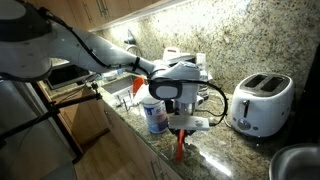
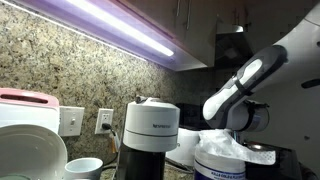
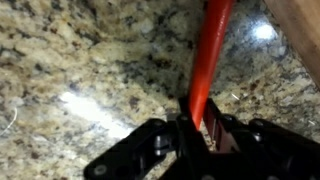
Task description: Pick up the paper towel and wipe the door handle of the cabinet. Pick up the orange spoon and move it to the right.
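The orange spoon (image 3: 208, 50) lies on the speckled granite counter (image 3: 80, 70), its slim handle running up from between my jaws in the wrist view. My gripper (image 3: 197, 122) is closing on the lower part of that handle, one finger on each side. In an exterior view the gripper (image 1: 185, 128) points straight down at the counter's front edge, and the spoon (image 1: 180, 148) shows as an orange strip under it. The paper towel is on top of a white cylinder. Wooden cabinet doors (image 1: 85, 125) stand below the counter.
A white cylinder with a blue label (image 1: 155, 115) stands just beside the gripper, and a white toaster (image 1: 262, 102) sits further along the counter. A metal pot rim (image 1: 295, 160) is at the frame's corner. A coffee machine (image 2: 150, 125) and a mug (image 2: 85, 168) stand near the wall.
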`<state>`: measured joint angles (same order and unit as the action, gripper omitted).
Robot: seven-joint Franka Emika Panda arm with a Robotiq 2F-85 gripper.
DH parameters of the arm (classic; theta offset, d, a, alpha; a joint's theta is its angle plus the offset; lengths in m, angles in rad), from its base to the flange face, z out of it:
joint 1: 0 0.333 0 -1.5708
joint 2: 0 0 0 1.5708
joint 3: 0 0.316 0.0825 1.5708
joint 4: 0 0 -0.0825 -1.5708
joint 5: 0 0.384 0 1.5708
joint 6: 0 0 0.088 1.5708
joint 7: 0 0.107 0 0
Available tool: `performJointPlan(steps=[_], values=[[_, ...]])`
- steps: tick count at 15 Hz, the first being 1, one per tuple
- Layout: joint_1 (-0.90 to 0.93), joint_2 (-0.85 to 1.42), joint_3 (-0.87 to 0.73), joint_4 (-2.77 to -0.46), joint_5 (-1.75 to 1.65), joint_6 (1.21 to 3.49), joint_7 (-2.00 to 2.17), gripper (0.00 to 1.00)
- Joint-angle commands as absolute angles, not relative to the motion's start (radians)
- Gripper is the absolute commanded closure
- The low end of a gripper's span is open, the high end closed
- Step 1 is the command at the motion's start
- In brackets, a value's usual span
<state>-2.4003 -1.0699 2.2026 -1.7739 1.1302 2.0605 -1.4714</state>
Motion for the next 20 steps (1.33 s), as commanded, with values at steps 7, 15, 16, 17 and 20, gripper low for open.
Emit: performJointPlan(steps=[7,15,16,17,20], values=[[-2.317,-1.046,2.121,-1.825,1.148,2.074,-1.356,0.95],[-2.171,-0.914,1.901,-2.050,1.279,2.121,-1.401,0.95],[-2.161,-0.906,1.880,-2.071,1.294,2.119,-1.403,0.95],[-2.157,-0.899,1.864,-2.089,1.310,2.118,-1.401,0.95],[-2.160,-0.878,1.839,-2.137,1.369,2.110,-1.423,0.95]])
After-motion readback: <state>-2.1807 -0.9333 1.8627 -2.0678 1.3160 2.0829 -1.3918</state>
